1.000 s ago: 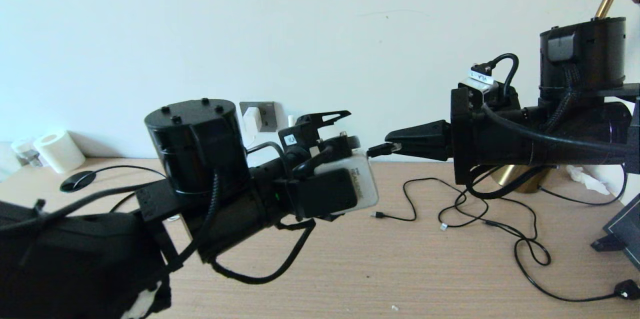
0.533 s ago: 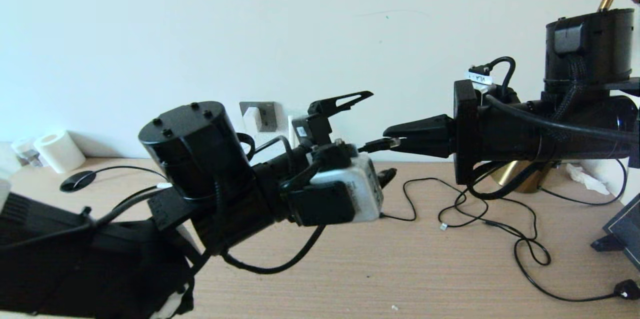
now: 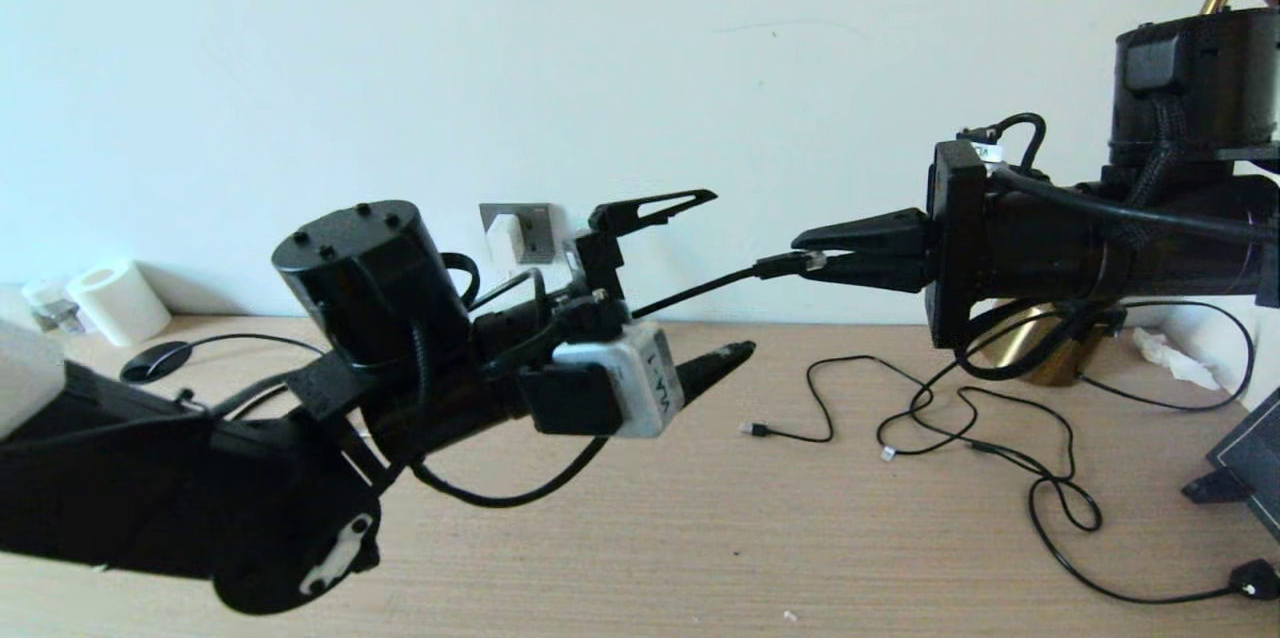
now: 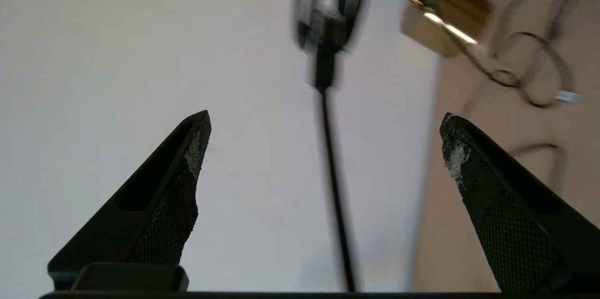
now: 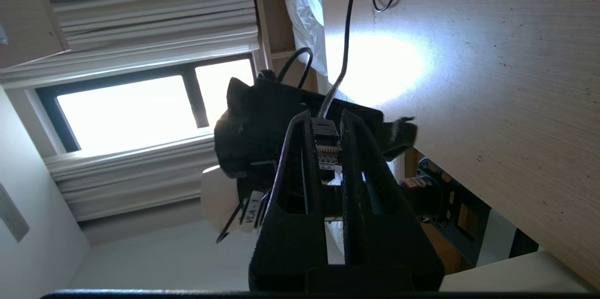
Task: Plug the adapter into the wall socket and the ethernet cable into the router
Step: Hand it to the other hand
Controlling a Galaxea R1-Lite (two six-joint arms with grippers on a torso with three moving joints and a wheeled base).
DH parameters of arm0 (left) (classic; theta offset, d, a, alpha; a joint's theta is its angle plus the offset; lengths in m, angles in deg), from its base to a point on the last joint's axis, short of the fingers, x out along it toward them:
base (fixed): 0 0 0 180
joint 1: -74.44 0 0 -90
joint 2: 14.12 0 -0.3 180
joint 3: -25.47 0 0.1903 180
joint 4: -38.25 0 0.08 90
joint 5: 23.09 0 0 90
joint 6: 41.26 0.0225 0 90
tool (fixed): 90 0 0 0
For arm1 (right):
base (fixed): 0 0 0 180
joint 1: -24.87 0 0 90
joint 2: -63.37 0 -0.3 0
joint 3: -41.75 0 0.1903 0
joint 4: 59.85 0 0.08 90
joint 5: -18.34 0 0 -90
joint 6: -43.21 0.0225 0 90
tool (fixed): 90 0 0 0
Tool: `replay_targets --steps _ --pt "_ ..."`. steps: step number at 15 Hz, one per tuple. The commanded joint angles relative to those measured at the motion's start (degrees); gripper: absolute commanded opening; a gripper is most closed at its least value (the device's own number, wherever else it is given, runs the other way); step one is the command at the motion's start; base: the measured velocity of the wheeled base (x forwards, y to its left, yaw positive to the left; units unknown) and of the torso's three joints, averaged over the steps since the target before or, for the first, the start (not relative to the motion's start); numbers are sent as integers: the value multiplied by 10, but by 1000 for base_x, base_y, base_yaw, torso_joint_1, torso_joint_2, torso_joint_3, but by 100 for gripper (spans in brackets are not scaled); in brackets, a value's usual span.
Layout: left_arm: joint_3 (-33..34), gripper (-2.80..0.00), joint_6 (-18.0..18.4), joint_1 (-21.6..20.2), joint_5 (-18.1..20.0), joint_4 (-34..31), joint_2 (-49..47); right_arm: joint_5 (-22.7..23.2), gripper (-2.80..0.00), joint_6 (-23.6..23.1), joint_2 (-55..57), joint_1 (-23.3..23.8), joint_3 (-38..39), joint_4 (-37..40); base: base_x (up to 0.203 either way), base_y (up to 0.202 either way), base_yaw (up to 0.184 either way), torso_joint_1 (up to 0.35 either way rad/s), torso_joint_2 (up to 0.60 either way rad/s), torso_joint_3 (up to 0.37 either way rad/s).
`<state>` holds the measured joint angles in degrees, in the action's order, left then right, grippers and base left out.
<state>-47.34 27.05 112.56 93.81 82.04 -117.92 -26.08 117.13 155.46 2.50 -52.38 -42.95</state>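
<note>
Above the desk [image 3: 850,538], my right claw [image 3: 815,253] pinches the ethernet cable [image 3: 700,290] by its plug. My left claw [image 3: 700,278] gapes wide around the cord.

Home room: wooden desk [image 3: 900,538], brass lamp [image 3: 1040,358], curtained window [image 5: 131,111].
</note>
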Motion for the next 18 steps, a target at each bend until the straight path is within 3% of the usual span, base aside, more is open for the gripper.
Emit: replay_targets --steps 1,4,8,18 --pt "-21 0 3 -2 4 15 -22 5 -280 4 6 1 -3 0 0 0 0 0 0 0" --pt "-28 0 3 -8 40 21 -33 20 -280 28 9 6 -10 0 0 0 0 0 0 0" --pt "-46 0 3 -12 59 27 -40 41 -280 35 9 16 -18 0 0 0 0 0 0 0" --pt "-52 0 3 -3 61 33 -35 44 -280 40 21 23 -22 -1 0 0 0 0 0 0"
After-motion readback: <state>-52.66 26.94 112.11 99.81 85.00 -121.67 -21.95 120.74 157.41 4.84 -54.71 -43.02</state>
